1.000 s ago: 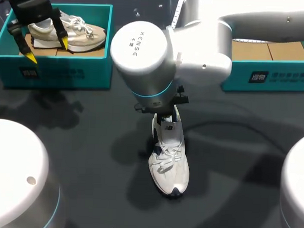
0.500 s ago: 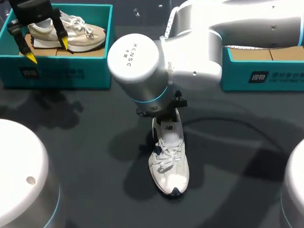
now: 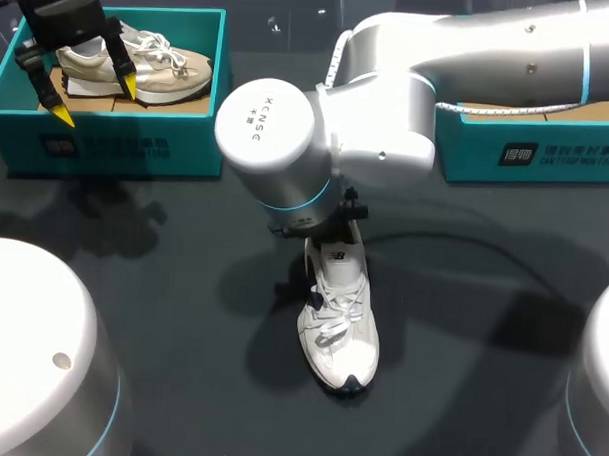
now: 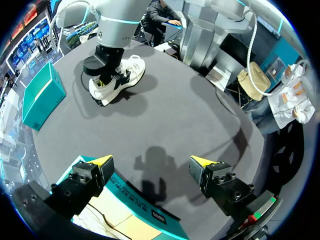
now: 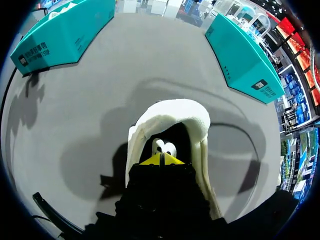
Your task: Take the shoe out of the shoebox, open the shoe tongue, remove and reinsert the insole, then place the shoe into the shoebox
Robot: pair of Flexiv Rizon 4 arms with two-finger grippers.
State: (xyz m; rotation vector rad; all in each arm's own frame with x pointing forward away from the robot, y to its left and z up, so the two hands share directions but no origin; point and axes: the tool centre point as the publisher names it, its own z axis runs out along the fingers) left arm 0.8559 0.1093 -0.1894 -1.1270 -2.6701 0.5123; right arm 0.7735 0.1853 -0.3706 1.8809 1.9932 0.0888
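Right gripper (image 5: pixel 161 159): yellow tips pressed together, sunk in the mouth of the white sneaker (image 3: pixel 339 314). A small white fold sits just ahead of the tips, inside the opening. It could be the tongue or the end of the insole, and it is not clear whether the tips actually pinch it. The padded collar wraps round the gripper on both sides and ahead.

Head view: the sneaker stands upright on its sole on the dark table (image 3: pixel 182 284), near the middle and out of either box. Its long axis runs 12 to 6, heel at 12 under the right wrist, toe at 6, laces loose over the tongue. The right arm comes in from about 2 o'clock and drops onto the heel end.

Right shoebox (image 3: pixel 532 151), teal, lies at 2 o'clock from the sneaker, well apart.

Left gripper (image 3: pixel 92 96): fingers spread wide, nothing between them. It hangs over the left shoebox (image 3: pixel 117 146) at about 10 o'clock, well apart from the white sneaker. A beige sneaker (image 3: pixel 165 68) lies in that box.

Judgement: the tongue or insole step is in hand. The right arm is far the nearer. Any pull should run up and back toward 12, along the shoe's length. With nothing pinning the toe, the sneaker may lift or slide.
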